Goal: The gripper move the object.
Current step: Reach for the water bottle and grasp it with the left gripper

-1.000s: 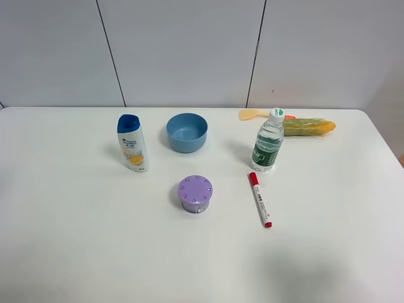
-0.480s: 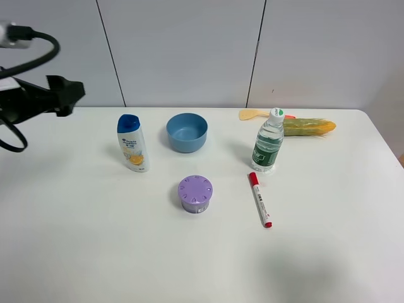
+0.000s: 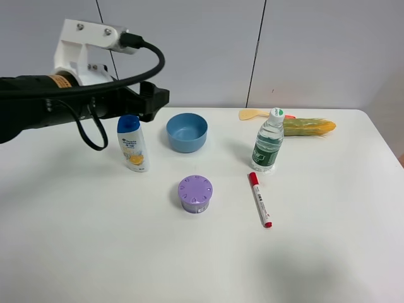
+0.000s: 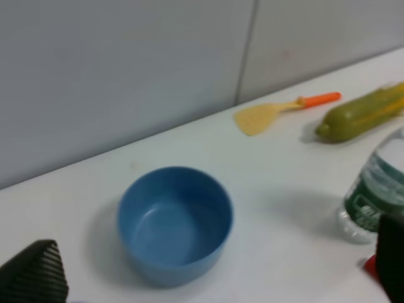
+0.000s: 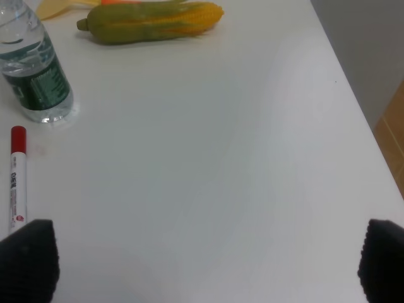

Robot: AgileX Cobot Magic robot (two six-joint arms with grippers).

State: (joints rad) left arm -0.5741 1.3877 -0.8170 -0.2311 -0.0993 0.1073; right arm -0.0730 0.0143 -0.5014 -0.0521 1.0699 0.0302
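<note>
The small clear water bottle (image 3: 267, 149) with white cap and green label stands upright right of the table's middle. It also shows in the left wrist view (image 4: 377, 189) and the right wrist view (image 5: 36, 76). My left gripper (image 3: 154, 100) hovers at the back left, above the shampoo bottle and well left of the water bottle. Its jaws stand wide apart and empty in the left wrist view (image 4: 211, 278). My right gripper (image 5: 203, 262) is open and empty, above bare table to the right of the bottle. It is out of the exterior view.
A white shampoo bottle (image 3: 132, 144) with blue cap stands under the left arm. A blue bowl (image 3: 187, 132) is beside it, a purple round container (image 3: 196, 193) in front. A red marker (image 3: 259, 199) lies near the water bottle. A yellow-green vegetable (image 3: 308, 126) and spatula (image 3: 252, 114) lie behind it.
My left arm has swung in from the left edge and now reaches over the shampoo bottle toward the bowl. Nothing on the table has moved.
</note>
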